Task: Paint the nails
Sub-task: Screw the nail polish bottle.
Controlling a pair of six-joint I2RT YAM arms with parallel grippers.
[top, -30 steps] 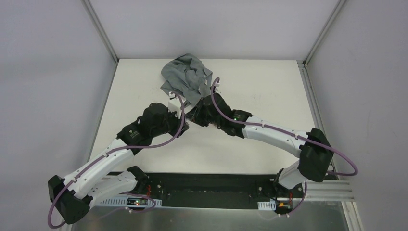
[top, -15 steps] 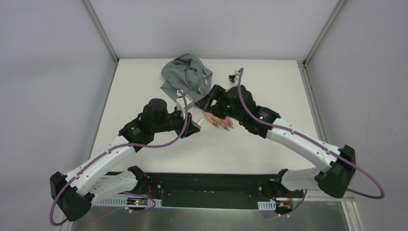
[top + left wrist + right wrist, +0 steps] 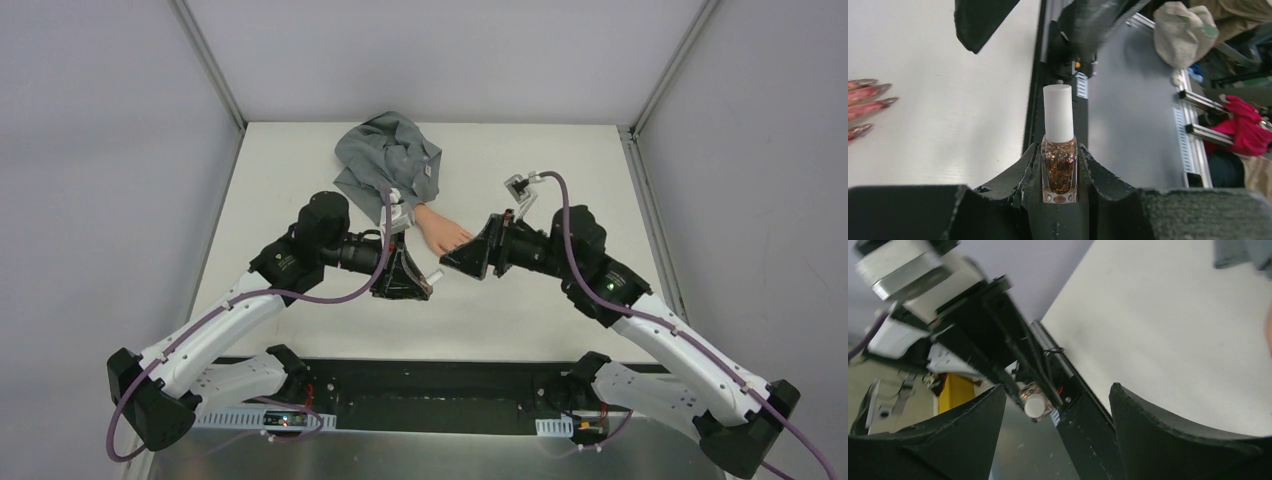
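My left gripper is shut on a small polish bottle of coppery glitter, its white cap pointing away from the jaws. Facing it, my right gripper stands open a short way from the cap, with nothing between its fingers. The peach fake hand lies on the table behind both grippers, its grey sleeve further back. Several pointed reddish nails show at the left edge of the left wrist view. In the top view the right gripper hides them.
The white table is walled by grey panels on three sides. A black rail runs along the near edge between the arm bases. Purple cables loop off both arms.
The right arm pulled back off the fake hand, swung right and opened its gripper toward the bottle. The left gripper moved right with the bottle and turned its cap toward the right gripper.
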